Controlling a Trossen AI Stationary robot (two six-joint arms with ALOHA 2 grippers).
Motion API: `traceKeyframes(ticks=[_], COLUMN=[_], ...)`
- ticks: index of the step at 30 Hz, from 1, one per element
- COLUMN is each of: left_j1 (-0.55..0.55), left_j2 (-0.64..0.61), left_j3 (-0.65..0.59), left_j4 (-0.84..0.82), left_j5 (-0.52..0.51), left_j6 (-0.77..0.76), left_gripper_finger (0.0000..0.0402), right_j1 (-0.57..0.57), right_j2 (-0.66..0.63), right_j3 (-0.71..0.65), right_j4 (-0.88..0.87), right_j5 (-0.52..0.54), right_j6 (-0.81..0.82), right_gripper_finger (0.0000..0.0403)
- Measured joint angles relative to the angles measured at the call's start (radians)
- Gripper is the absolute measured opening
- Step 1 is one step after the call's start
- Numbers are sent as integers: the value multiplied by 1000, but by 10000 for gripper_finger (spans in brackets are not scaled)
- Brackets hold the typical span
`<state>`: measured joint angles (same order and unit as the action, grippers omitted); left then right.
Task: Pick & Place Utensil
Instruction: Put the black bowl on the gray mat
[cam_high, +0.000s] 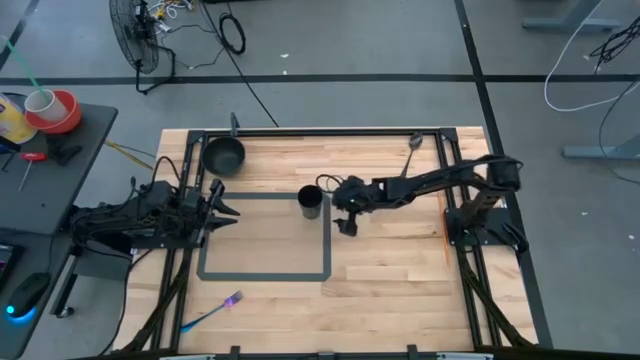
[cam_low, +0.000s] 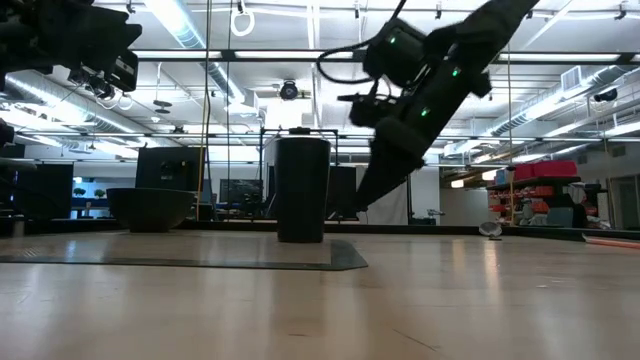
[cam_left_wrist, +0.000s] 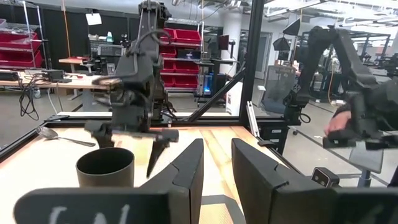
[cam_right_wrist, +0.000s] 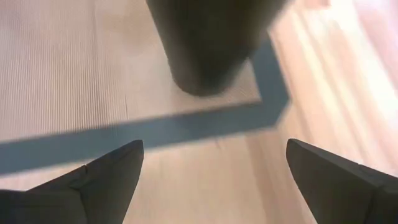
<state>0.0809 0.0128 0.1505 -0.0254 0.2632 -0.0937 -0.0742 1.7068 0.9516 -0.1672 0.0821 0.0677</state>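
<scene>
1. The right gripper (cam_high: 341, 208) sits just beside the dark cylindrical cup (cam_high: 310, 203) at the upper right corner of the grey taped rectangle (cam_high: 265, 273), and the arm behind it blocks part of the table there.
2. In the right wrist view the cup's top is cut off; only its base shows, standing at the tape corner.
3. Right fingers (cam_right_wrist: 106, 177) are spread wide with nothing between them, hanging above bare wood.
4. The blue-handled utensil (cam_high: 213, 311) lies alone near the table's front left edge, well apart from both arms; its head is too small to make out.
5. A metal spoon (cam_high: 414, 148) rests by the far right rail.
6. The left gripper (cam_high: 222, 207) waits at the left side, fingers parted, near the dark round bowl (cam_high: 224, 155).
</scene>
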Motion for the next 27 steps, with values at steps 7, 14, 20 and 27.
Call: traceKeyframes(ticks=[7, 14, 20, 27], left_j1=[0, 0, 0, 0], left_j2=[0, 0, 0, 0], left_j3=[0, 0, 0, 0], left_j4=[0, 0, 8, 19], left_j5=[0, 0, 0, 0], left_j6=[0, 0, 1, 0], left_gripper_finger=[87, 87, 87, 87], right_j1=[0, 0, 0, -1], right_j2=[-181, -304, -331, -331], right_j3=[-1, 0, -1, -1], right_j4=[-102, -101, -71, -24], right_j5=[15, 10, -9, -12], right_j6=[-8, -15, -13, 0], right_gripper_finger=[398, 398, 398, 398])
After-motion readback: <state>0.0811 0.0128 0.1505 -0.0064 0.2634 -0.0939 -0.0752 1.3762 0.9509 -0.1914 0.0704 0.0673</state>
